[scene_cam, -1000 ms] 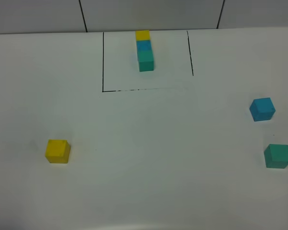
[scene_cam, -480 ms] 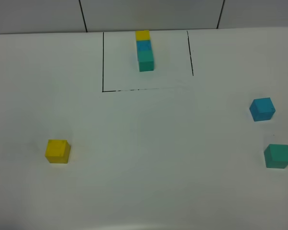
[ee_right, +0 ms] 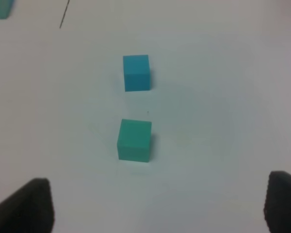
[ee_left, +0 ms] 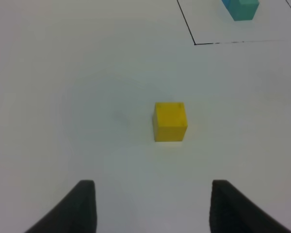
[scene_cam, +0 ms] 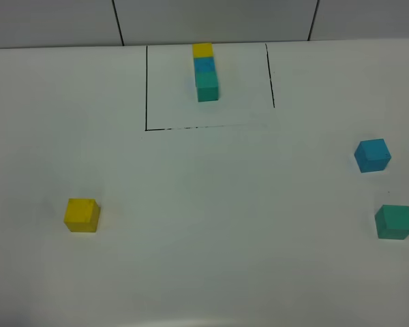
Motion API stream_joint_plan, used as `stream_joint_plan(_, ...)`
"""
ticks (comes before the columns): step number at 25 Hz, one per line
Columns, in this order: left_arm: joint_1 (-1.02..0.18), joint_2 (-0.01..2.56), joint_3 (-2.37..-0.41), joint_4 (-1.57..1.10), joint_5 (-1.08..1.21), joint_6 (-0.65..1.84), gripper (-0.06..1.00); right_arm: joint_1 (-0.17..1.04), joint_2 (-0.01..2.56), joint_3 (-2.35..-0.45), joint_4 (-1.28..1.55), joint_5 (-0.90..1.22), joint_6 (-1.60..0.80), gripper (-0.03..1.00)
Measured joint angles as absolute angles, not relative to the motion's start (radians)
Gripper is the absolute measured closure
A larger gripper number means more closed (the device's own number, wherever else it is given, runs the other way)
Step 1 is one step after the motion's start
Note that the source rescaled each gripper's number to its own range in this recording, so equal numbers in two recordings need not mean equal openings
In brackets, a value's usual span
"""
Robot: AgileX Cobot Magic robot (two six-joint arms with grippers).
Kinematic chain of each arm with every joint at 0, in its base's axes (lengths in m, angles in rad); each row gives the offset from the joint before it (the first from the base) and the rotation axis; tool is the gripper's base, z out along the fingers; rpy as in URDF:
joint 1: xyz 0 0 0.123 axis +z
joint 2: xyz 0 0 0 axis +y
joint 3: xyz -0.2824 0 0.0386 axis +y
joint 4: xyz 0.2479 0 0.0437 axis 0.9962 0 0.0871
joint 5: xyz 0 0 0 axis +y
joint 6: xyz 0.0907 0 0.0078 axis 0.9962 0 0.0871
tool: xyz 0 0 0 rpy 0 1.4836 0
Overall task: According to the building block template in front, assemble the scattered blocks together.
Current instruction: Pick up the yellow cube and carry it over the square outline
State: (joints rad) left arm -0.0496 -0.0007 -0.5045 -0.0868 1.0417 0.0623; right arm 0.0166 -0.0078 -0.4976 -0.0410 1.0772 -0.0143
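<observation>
- We are inspecting a white table; the template is lying inside a black-lined box at the far edge.
- The yellow cube is sitting at left; the blue cube and green cube are sitting at right, apart.
- The left gripper and right gripper are standing spread, holding nothing.

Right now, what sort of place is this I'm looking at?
Probably a lab test bench: a plain white table with a black outline drawn on it, a three-colour block template inside the outline, and a yellow cube, a blue cube and a teal-green cube lying apart.
</observation>
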Motion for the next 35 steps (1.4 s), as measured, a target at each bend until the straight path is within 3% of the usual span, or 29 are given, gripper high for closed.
stream_joint_plan(2, -0.050, 0.000, -0.504, -0.087, 1.042, 0.062, 0.74, 0.017, -0.008, -0.498, -0.041, 1.077, -0.014, 0.15)
stream_joint_plan(4, -0.050, 0.010, -0.504, -0.087, 1.042, 0.062, 0.61, 0.017, -0.008, -0.498, -0.041, 1.077, -0.013, 0.15)
stream_joint_plan(9, -0.050, 0.101, -0.504, -0.087, 1.042, 0.063, 0.08, 0.017, -0.008, -0.498, -0.029, 1.077, -0.013, 0.15)
stream_joint_plan(11, -0.050, 0.167, -0.508, -0.087, 1.036, 0.063, -0.03, 0.017, -0.008, -0.498, -0.023, 1.077, -0.013, 0.15)
stream_joint_plan(20, -0.049, 0.590, -0.623, -0.113, 0.959, 0.063, -0.05, 0.017, -0.008, -0.498, -0.021, 1.077, -0.014, 0.15)
stream_joint_plan(30, -0.053, 1.141, -0.676, -0.152, 0.889, 0.054, 0.04, 0.017, -0.008, -0.498, -0.021, 1.077, -0.013, 0.16)
stream_joint_plan(35, -0.118, 1.299, -0.676, -0.147, 0.753, 0.017, 0.06, 0.017, -0.008, -0.498, -0.021, 1.077, -0.013, 0.16)
